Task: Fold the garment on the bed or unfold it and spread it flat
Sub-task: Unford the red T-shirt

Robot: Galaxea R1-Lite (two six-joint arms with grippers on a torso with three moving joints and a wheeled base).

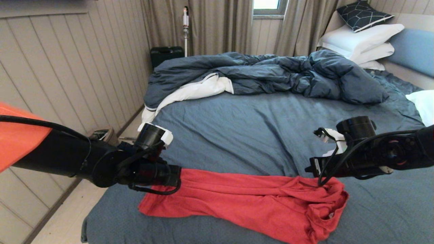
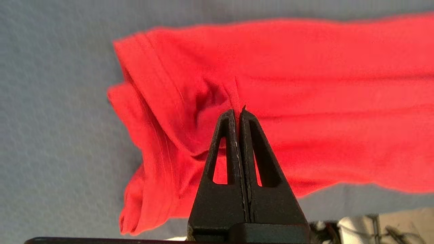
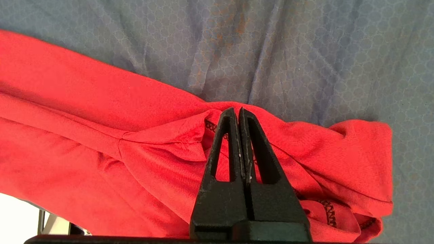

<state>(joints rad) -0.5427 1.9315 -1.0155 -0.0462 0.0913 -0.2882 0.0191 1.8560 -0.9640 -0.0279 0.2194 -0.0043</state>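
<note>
- Across the whole head view spreads the bed (image 1: 271, 128), its slate-blue sheet wrinkled and bare through the middle.
- At twelve o'clock on the bed a rumpled dark blue duvet (image 1: 271, 73) lies heaped from side to side, with its white lining (image 1: 196, 89) turned out at the eleven o'clock end.
- Toward one o'clock, white pillows (image 1: 359, 42) are stacked against the blue headboard (image 1: 413, 51), and a dark patterned cushion (image 1: 362, 13) sits on top of them.
- At six o'clock, near the foot edge of the bed, the garment (image 1: 244, 200) lies as a long red band drawn out sideways, bunched into folds at its five o'clock end; its print is not visible.
- From nine o'clock the left arm reaches in, and the left tool (image 1: 178, 178) sits at the seven o'clock end of the garment.
- The left wrist view shows that tool (image 2: 239, 110) pressed together with a small ridge of red cloth pinched at its tips, beside a hemmed edge.
- From three o'clock the right arm reaches in, and the right tool (image 1: 313, 169) sits over the bunched end of the garment.
- The right wrist view shows that tool (image 3: 237, 110) pressed together, its tips buried in a raised fold of red cloth by a stitched seam.
</note>
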